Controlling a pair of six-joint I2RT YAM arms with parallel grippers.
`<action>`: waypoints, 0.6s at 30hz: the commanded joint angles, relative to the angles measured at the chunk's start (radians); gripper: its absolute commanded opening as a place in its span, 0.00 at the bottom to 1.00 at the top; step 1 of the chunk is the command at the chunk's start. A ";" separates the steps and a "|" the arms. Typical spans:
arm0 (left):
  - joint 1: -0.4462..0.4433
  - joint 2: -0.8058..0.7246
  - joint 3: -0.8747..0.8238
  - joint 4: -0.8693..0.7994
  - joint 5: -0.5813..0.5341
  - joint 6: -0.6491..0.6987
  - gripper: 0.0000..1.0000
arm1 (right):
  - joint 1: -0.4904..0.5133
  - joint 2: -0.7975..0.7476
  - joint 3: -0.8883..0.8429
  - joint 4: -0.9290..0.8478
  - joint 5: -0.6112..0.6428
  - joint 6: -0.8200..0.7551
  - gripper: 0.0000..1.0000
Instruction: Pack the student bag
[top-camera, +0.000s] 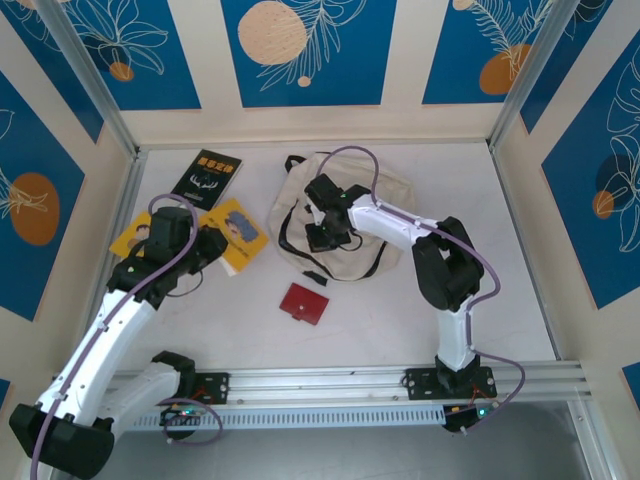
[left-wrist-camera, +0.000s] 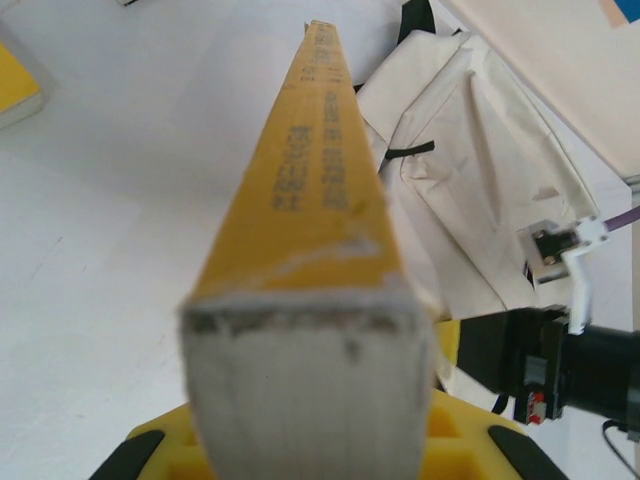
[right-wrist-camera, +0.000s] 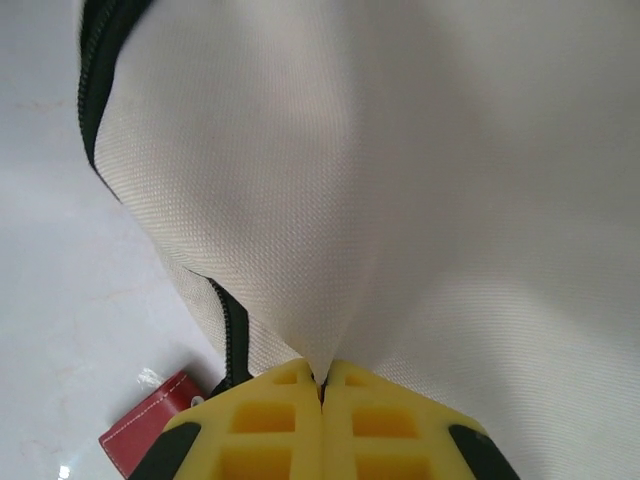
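The student bag (top-camera: 385, 190) lies cream and crumpled at the back centre of the table, black straps trailing off its left side. My right gripper (top-camera: 326, 236) is over its near left part. In the right wrist view that gripper (right-wrist-camera: 322, 380) is shut, pinching a fold of the bag's cream fabric (right-wrist-camera: 400, 180) beside a black zipper (right-wrist-camera: 234, 330). My left gripper (top-camera: 205, 248) is shut on a yellow book (top-camera: 240, 232). Close up, the book (left-wrist-camera: 315, 180) stands on edge between the jaws, its yellow spine pointing toward the bag (left-wrist-camera: 480, 170).
A second yellow book (top-camera: 133, 238) lies at the far left, partly under the left arm. A black book (top-camera: 206, 175) sits behind it. A red wallet (top-camera: 303, 303) lies near the table's middle, also visible by the right gripper (right-wrist-camera: 150, 425). Walls enclose three sides.
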 joint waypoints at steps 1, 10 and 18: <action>0.034 -0.028 0.005 0.061 0.095 0.037 0.00 | -0.025 -0.077 0.069 0.003 0.098 0.024 0.00; 0.057 -0.047 -0.069 0.215 0.322 -0.008 0.00 | -0.059 -0.113 0.266 -0.007 0.053 0.029 0.00; 0.057 -0.038 -0.162 0.381 0.454 -0.109 0.00 | -0.062 -0.065 0.451 -0.025 -0.068 0.051 0.00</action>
